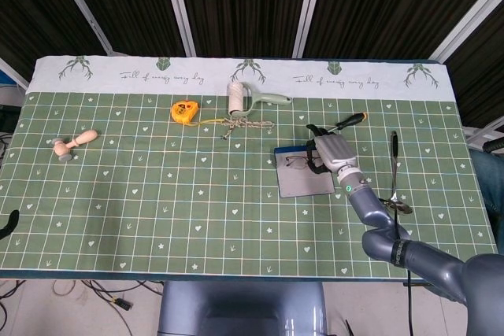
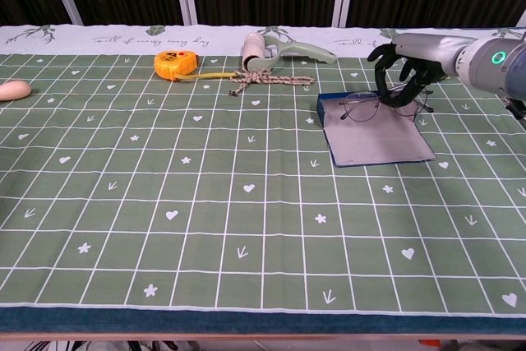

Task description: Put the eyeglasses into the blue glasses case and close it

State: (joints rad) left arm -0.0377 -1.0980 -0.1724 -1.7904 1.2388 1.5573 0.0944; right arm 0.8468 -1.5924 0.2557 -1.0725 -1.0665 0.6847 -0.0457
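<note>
The eyeglasses (image 2: pixel 362 108) sit over the far edge of the open blue glasses case (image 2: pixel 374 138), their long axis running left to right across the table, roughly parallel to the case's raised blue rim. One round lens shows clearly toward the case's left; the other side is tucked under the right hand (image 2: pixel 404 71). In the head view the frames (image 1: pixel 299 162) lie at the back of the grey lining (image 1: pixel 303 181), beside the hand (image 1: pixel 329 149).

The right hand grips the middle of the eyeglasses, its dark fingers (image 2: pixel 386 84) curled down around them. Whether the frames rest on the lining or hang just above it is hard to tell from either camera. The forearm reaches in from the right edge in the chest view, the back of the hand upward and the fingers pointing down toward the case.

The left hand appears only at the left edge of the head view.

The case lies flat and open on the green table mat (image 2: pixel 205 203).
</note>
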